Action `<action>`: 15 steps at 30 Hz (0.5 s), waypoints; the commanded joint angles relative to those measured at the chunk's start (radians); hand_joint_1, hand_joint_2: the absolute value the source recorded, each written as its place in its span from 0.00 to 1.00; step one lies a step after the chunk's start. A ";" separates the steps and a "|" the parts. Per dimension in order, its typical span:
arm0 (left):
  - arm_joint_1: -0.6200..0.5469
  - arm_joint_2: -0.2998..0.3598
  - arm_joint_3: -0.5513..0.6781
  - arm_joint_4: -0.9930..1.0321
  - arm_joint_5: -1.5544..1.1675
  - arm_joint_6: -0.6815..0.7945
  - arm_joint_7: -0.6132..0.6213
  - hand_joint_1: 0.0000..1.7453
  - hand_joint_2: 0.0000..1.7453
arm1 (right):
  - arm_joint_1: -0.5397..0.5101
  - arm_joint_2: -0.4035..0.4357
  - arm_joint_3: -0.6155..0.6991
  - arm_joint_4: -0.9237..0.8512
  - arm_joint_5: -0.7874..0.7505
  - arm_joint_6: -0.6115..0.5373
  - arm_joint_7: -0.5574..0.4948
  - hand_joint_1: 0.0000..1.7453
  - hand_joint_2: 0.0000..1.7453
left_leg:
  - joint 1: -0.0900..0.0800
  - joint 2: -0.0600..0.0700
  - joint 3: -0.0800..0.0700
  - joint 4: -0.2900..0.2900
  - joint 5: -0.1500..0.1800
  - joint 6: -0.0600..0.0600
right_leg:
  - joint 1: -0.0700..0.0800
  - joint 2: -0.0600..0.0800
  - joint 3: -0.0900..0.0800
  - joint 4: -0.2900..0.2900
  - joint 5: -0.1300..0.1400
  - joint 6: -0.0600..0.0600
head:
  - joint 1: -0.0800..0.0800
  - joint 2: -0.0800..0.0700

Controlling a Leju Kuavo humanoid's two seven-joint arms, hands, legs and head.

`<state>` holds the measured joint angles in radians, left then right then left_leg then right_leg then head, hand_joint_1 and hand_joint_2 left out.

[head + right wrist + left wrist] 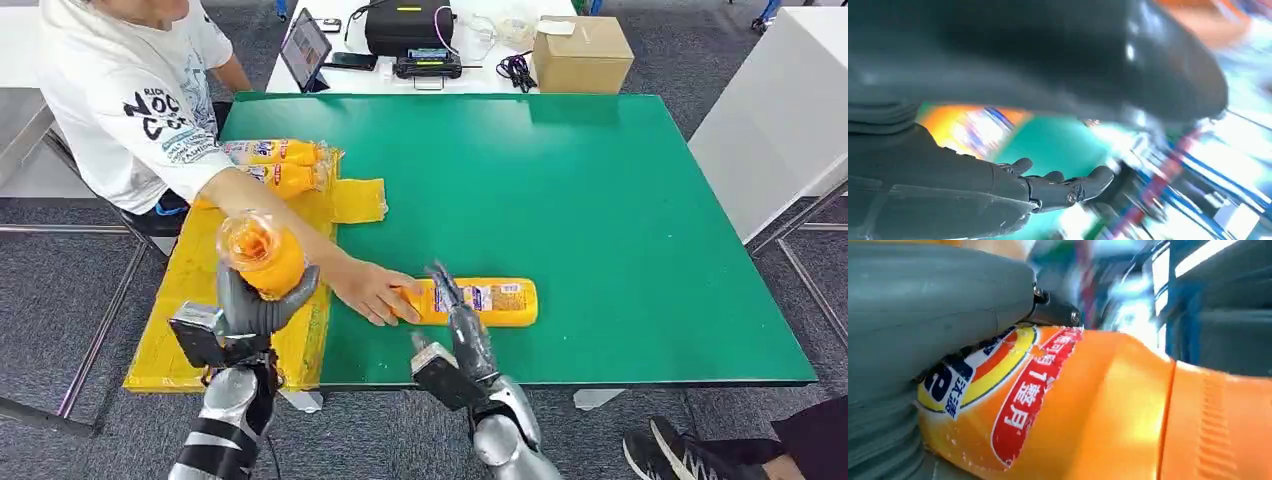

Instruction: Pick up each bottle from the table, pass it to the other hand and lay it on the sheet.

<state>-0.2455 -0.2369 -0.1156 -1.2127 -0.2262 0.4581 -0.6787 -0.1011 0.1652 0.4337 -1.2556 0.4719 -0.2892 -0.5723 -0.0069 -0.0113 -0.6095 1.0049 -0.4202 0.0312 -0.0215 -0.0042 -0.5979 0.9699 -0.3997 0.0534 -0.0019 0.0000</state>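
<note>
While left hand [262,305] grips orange bottle [263,255] upright over yellow sheet [190,300] for laying, right hand [462,320], fingers spread, empty, nears second bottle [480,301] person's hand [372,291] steadies on green worktop [600,220].

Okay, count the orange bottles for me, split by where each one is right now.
On the yellow sheet: 2 bottles
In the left hand: 1 bottle
On the green table, by the right hand and touched by a person's hand: 1 bottle
Total: 4 orange bottles
</note>
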 commanded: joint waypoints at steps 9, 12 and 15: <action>-0.195 -0.018 0.415 0.268 -0.933 0.240 -0.019 1.00 1.00 | -0.057 -0.057 -0.108 -0.271 -0.032 -0.060 0.000 0.00 0.00 | 0.001 0.003 0.003 0.000 -0.001 -0.001 | 0.001 0.002 0.003 0.000 0.000 -0.002 | 0.000 0.000; -0.195 -0.018 0.415 0.268 -0.933 0.240 -0.019 1.00 1.00 | -0.057 -0.057 -0.108 -0.271 -0.032 -0.060 0.000 0.00 0.00 | 0.001 0.001 0.003 0.001 -0.001 -0.002 | 0.002 0.000 0.003 0.000 -0.001 -0.002 | 0.000 0.000; -0.183 0.003 0.433 0.250 -1.149 0.240 0.083 1.00 1.00 | -0.047 -0.054 -0.109 -0.253 -0.035 -0.064 -0.010 0.00 0.00 | 0.002 0.002 0.003 0.001 -0.001 -0.002 | 0.002 0.001 0.003 0.000 -0.001 -0.002 | 0.000 0.000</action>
<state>-0.3787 -0.2361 0.2057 -1.0342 -1.1655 0.6996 -0.6775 -0.1194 0.1354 0.3498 -1.5389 0.4429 -0.3521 -0.5756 -0.0068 -0.0103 -0.6090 1.0050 -0.4199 0.0312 -0.0213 -0.0037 -0.5978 0.9701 -0.3995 0.0534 -0.0023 0.0000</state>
